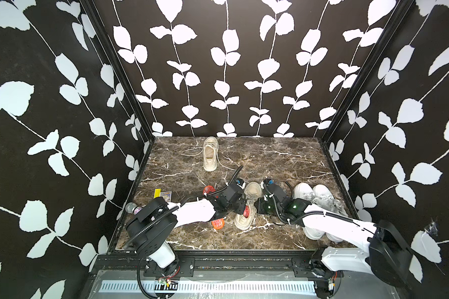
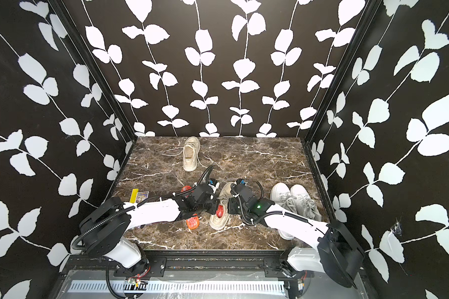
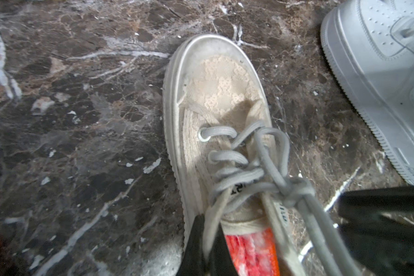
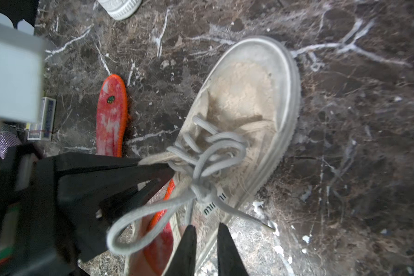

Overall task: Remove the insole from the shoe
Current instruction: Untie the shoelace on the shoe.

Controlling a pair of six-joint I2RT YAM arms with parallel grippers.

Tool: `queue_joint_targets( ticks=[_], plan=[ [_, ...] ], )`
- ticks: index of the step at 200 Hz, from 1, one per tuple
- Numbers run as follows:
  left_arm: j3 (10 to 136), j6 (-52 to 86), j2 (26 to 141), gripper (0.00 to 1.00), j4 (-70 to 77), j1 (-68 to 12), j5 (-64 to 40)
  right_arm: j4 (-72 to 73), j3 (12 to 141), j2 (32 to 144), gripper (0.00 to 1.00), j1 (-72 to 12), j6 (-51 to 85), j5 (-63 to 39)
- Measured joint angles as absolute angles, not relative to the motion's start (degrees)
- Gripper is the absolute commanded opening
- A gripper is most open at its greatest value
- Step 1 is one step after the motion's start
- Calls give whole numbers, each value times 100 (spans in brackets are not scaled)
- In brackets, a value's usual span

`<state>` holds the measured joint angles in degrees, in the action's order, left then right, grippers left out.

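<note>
The beige knit sneaker [image 3: 215,95], just beside the white leather sneaker pair [image 1: 311,194], holds the red-orange insole [image 3: 249,253] lengthwise inside. Its toe points the same way as that pair's toes. The left hand [image 3: 207,227] is clenched on the sneaker's side wall. The right hand [image 4: 206,231] hovers over the opposite rim, fingers slightly parted.

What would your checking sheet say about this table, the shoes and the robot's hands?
Surface: marble table, white flecks.
Job's things: orange insole in the middle shoe, not yet out.
Clutter: loose insole, back shoe, white sneakers, microphone, cards.
Grippers: left gripper shut on shoe rim; right gripper slightly open above its side.
Cables: black hoses along both arms.
Surroundings: black walls, white leaves.
</note>
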<state>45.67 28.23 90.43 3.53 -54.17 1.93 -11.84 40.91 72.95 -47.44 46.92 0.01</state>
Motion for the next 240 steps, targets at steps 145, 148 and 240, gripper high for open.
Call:
queue_joint_targets(
  ticks=[145, 148, 240],
  plan=[
    [4574, 2786, 9070, 0, 375, -5435, 169, -1385, 4244, 7159, 26, -4989, 4648, 143],
    [4574, 2786, 9070, 0, 375, -5435, 169, -1391, 4246, 7170, 25, -4998, 4650, 145],
    [4576, 2779, 9070, 0, 370, -5435, 189, -1494, 4442, 7651, 1, -5122, 4681, 279]
  ],
)
